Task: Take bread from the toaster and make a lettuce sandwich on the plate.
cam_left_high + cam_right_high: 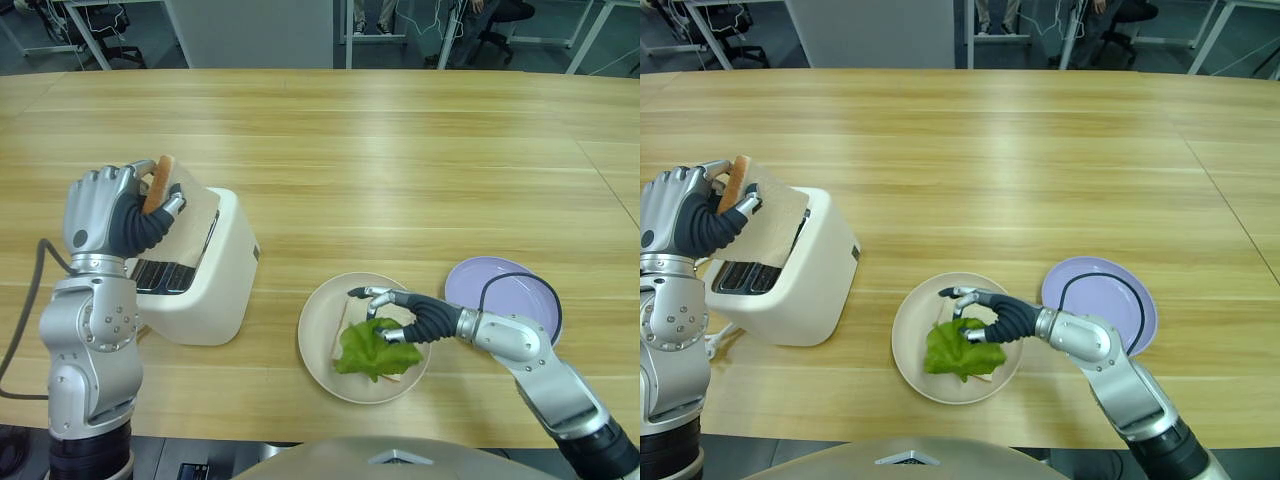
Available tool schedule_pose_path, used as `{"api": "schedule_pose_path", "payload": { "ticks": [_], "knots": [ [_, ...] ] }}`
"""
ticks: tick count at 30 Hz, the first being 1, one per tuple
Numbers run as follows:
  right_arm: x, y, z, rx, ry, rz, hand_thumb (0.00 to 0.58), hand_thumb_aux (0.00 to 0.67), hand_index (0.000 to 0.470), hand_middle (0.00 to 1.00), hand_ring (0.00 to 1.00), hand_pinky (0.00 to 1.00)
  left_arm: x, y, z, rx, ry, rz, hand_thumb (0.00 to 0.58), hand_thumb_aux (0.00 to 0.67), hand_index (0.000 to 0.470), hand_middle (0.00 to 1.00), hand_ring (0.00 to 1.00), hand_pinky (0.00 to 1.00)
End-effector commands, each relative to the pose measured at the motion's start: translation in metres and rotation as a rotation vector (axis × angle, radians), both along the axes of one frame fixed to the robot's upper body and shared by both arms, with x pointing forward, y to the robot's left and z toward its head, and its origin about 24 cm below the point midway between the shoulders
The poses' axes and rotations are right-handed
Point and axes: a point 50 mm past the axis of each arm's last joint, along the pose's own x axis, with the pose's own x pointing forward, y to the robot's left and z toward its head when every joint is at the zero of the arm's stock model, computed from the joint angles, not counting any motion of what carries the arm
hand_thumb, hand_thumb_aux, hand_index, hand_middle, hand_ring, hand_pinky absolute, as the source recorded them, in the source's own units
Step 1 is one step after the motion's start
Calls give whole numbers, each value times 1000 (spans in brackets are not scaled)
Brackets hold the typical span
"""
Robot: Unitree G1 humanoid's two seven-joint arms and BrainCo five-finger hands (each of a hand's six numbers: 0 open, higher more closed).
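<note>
A cream toaster (205, 275) stands at the left of the table. Just above its slots my left hand (120, 210) is shut on a slice of bread (190, 205), held tilted with its brown crust up. A beige plate (318, 315) lies at the front centre. On it a green lettuce leaf (368, 350) covers another bread slice (393, 378), of which only the edges show. My right hand (405, 315) rests over the lettuce, fingers curled and touching the leaf.
A purple plate (500, 290) lies at the right, just behind my right forearm. The toaster's cord (30, 300) lies on the table close by the toaster's left side. Chairs and table legs stand beyond the far edge.
</note>
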Motion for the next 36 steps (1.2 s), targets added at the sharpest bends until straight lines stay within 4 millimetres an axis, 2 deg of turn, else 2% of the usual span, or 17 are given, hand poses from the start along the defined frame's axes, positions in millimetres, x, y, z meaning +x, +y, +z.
{"api": "schedule_pose_path", "payload": {
  "ticks": [1,7,13,14,15,16,17,22,25,30,34,36],
  "knots": [
    [15,-2,-7,-77,-149,-43,580,670,460,0,0,0,-4,-5,12,16,-71,-40,580,670,460,1000,1000,1000],
    [32,-5,-16,-150,-342,-86,580,670,460,0,0,0,-13,-16,28,59,-165,-99,580,670,460,1000,1000,1000],
    [38,-4,-19,-189,-497,-97,580,670,460,0,0,0,-20,-21,41,105,-217,-131,580,670,460,1000,1000,1000],
    [38,-3,-19,-204,-522,-89,559,544,373,0,0,0,-22,-23,44,116,-228,-142,580,670,460,1000,1000,1000],
    [37,-3,-20,-215,-535,-81,58,34,23,0,0,0,-24,-25,47,124,-236,-154,580,670,460,1000,1000,1000],
    [37,-3,-20,-223,-549,-76,58,34,23,0,0,0,-25,-26,49,120,-240,-171,580,670,460,1000,1000,1000],
    [37,-3,-20,-232,-562,-70,0,0,0,0,0,0,-27,-29,51,106,-241,-200,580,670,460,1000,1000,1000],
    [41,-9,1,-212,-695,-108,0,0,0,0,0,0,-24,-44,50,-14,-156,-380,580,670,460,1000,1000,1000],
    [46,-17,19,-159,-743,-162,0,0,0,0,0,0,-16,-56,38,-108,-43,-500,580,670,460,1000,1000,1000],
    [51,-33,31,-151,-749,-222,0,0,0,0,0,0,-1,-71,15,-169,144,-625,580,670,460,1000,1000,1000],
    [56,-60,69,-5,-881,-346,0,0,0,0,0,0,13,-96,-6,-248,322,-809,580,670,460,1000,1000,1000],
    [49,-62,80,79,-892,-279,0,0,0,0,0,0,19,-111,-22,-269,459,-916,580,670,460,1000,1000,1000]
  ]
}}
